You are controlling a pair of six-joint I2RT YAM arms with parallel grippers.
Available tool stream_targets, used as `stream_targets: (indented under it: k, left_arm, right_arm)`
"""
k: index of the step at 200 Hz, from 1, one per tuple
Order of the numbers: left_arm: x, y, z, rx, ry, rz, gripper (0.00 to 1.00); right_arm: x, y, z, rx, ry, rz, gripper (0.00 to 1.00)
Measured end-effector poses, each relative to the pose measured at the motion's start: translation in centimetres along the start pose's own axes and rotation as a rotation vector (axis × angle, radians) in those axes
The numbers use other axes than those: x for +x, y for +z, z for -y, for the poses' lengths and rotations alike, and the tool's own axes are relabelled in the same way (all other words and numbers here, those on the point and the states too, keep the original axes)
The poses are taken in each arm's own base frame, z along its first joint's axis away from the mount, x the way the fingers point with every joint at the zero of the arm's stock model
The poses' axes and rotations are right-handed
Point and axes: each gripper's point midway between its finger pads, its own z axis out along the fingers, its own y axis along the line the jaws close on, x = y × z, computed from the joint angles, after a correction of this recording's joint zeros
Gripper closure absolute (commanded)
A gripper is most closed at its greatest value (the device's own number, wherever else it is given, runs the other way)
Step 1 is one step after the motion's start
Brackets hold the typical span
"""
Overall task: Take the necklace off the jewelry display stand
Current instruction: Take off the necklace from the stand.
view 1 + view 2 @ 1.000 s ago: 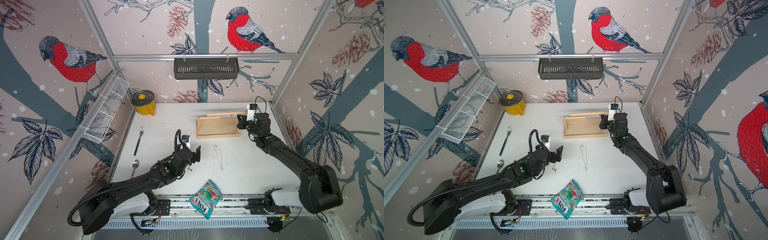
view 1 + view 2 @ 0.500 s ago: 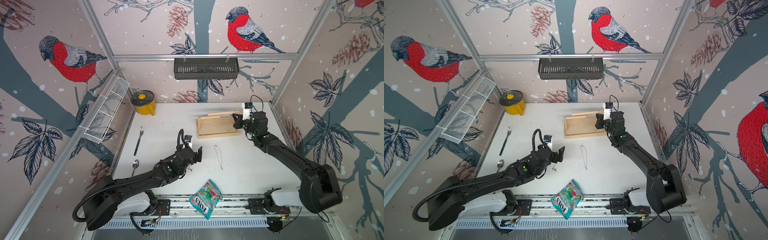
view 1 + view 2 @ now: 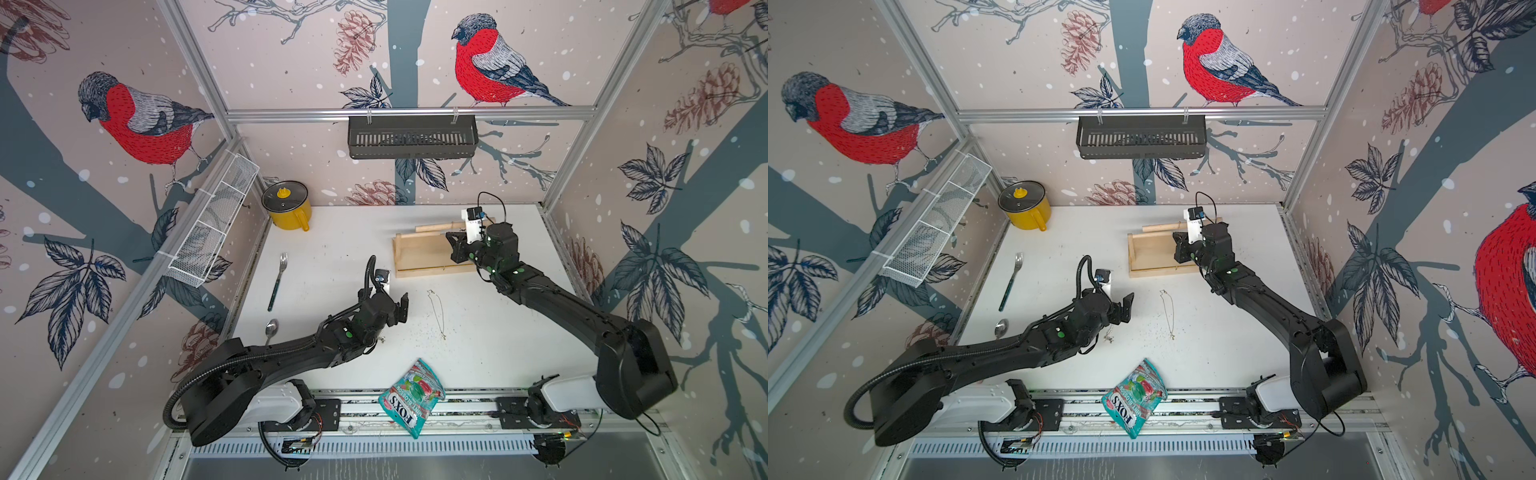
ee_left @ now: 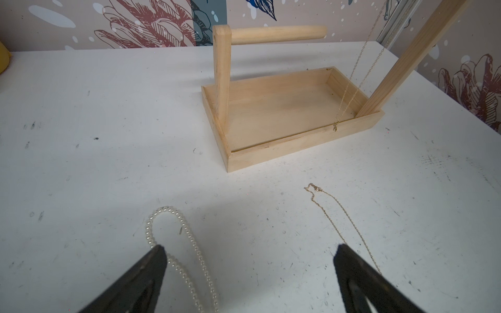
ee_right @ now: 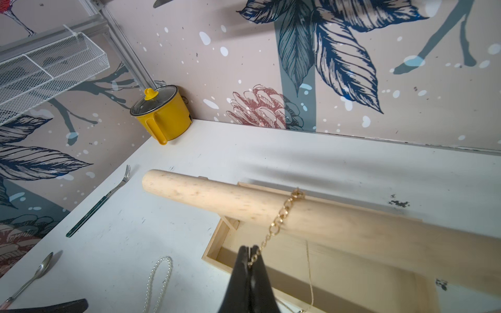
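The pale wood jewelry display stand [image 3: 419, 259] [image 3: 1152, 255] stands at the back right of the table. A gold chain necklace [image 5: 282, 214] is draped over its round crossbar [image 5: 217, 197]. My right gripper [image 5: 250, 248] [image 3: 454, 249] is shut on that chain just below the bar. In the left wrist view the chain [image 4: 349, 89] hangs down to the tray. My left gripper [image 4: 249, 260] [image 3: 401, 307] hovers open over the table in front of the stand, holding nothing. Under it lie a pearl necklace [image 4: 189, 238] and a thin gold necklace [image 4: 333, 216] [image 3: 436, 311].
A yellow lidded pot [image 3: 289, 205] sits in the back left corner. A fork [image 3: 277, 282] and a spoon [image 3: 271, 330] lie along the left side. A candy bag [image 3: 411, 395] rests on the front rail. A white wire basket [image 3: 212, 220] and a black basket [image 3: 411, 137] hang on the walls.
My right gripper has slid left along the crossbar with the gold chain still pinched. The left gripper has crept slightly toward the stand, staying open.
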Motion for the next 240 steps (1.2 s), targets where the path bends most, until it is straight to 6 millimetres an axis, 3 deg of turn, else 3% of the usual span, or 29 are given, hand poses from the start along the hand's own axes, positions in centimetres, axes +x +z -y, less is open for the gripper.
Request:
stream_targets:
  k: [67,113,150,199,240]
  left_arm:
    - [1.3,3.1,0.2,0.077,-0.11,-0.105,0.03]
    - [0.6,5.1,1.1,0.089,-0.101,-0.121,0.03]
    - [1.6,6.6,0.5,0.092,-0.109,-0.172,0.04]
    - [2.3,7.5,-0.6,0.1,-0.118,-0.196,0.17]
    - [1.3,7.7,0.7,0.194,-0.063,-0.161,0.22]
  right_arm:
    - [0.0,1.6,-4.4,-0.089,-0.035,-0.024,0.99]
    - [-0.2,2.8,-6.7,-0.136,-0.067,-0.03,0.99]
    - [-0.3,3.3,-8.0,-0.158,-0.076,-0.032,1.0]
    - [-0.7,3.4,-8.3,-0.153,-0.082,-0.024,0.99]
    - [-0.6,3.3,-8.4,-0.154,-0.082,-0.028,0.99]
